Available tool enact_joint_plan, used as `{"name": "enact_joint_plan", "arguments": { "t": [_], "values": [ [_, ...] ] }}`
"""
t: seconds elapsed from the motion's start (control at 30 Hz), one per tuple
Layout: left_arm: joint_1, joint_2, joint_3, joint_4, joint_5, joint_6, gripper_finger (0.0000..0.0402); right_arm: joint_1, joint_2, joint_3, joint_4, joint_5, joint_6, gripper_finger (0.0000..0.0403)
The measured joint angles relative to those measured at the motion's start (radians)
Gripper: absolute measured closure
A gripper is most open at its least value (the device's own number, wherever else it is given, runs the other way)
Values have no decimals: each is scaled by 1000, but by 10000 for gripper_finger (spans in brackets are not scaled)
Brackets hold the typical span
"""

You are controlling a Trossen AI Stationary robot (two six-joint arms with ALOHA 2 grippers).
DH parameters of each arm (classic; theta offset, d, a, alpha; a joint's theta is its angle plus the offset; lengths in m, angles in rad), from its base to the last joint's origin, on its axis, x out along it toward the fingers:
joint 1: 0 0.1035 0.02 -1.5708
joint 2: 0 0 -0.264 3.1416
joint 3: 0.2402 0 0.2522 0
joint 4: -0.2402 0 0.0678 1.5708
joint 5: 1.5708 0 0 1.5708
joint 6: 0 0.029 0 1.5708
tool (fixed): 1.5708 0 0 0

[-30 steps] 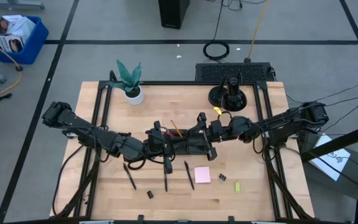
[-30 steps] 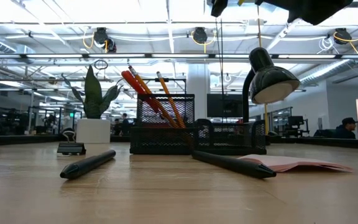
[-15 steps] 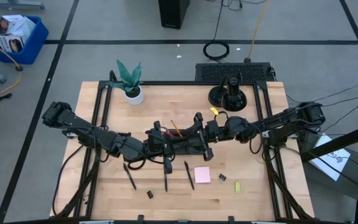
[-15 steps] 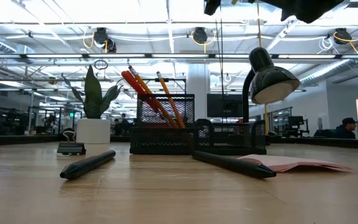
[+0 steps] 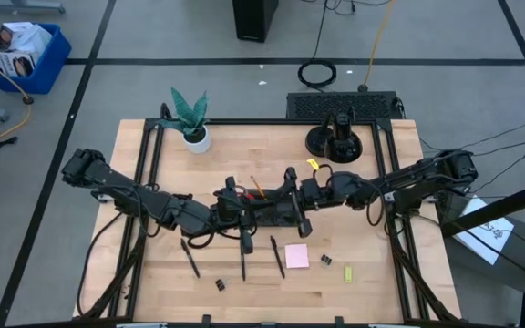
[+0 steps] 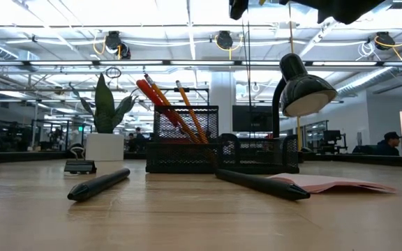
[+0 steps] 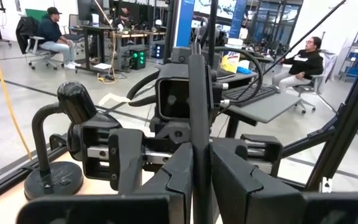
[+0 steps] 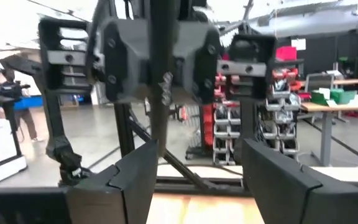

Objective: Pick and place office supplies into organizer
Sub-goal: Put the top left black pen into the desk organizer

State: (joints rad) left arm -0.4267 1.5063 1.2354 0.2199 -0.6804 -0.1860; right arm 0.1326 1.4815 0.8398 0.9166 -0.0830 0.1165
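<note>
Bright, even ceiling light fills the room, glaring white across the low view from ten to two o'clock and leaving the desk lamp (image 6: 304,89) backlit, while the table (image 5: 153,273) takes only soft shadows, and the right wrist view is smeared, washed out toward ten o'clock.

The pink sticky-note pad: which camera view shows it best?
The high view: the pink sticky-note pad lies flat there, whole, beside a black pen. The low view sees it only edge-on. Neither wrist view shows it.
</note>
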Motion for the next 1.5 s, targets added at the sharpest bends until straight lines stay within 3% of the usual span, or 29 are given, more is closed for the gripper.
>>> {"name": "enact_joint_plan", "arguments": {
  "t": [0.73,1.5],
  "values": [
    [0,-2,0,-18,-1,9,348,6,-7,0,0,-23,-1,154],
    [0,-2,0,-17,-2,5,348,5,-7,0,22,-23,10,153]
  ]
}}
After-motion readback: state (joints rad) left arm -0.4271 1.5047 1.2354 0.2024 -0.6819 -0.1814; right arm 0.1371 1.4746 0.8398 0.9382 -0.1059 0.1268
